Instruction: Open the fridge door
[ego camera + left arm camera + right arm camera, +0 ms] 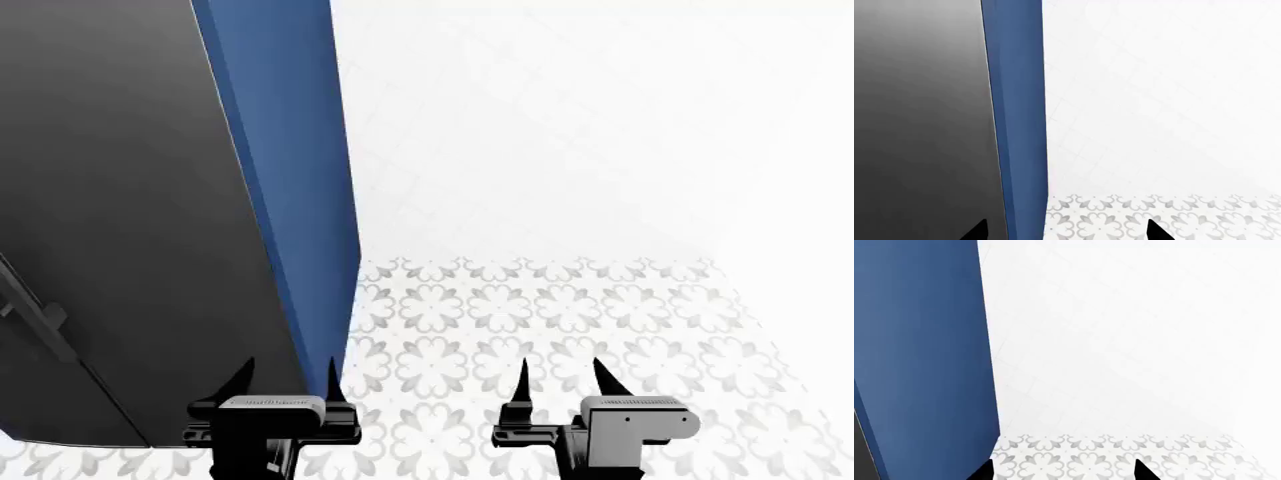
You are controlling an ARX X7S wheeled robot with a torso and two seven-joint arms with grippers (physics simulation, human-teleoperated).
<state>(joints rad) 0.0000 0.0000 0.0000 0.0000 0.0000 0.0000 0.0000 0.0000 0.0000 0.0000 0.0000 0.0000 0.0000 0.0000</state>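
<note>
Two grippers hang low in the head view, and neither one holds anything. The left gripper (283, 385) sits at about seven o'clock with its fingers spread, just in front of the lower edge of the fridge, and the right gripper (561, 382) sits at about five o'clock, likewise spread, over the patterned floor (561, 310). The fridge door (120, 220), a smooth dark-grey panel, fills the nine to eleven o'clock part of that view, with a blue side panel (287, 150) running down beside it and a white wall (587, 130) from twelve to three o'clock. A slim dark bar, probably the handle (34, 305), shows near eight o'clock at the frame edge, well apart from both grippers. The door appears shut, since no white inside shows anywhere. Judging by this, the task is barely begun: reaching the handle, gripping it and pulling the door open all remain to be done.
</note>
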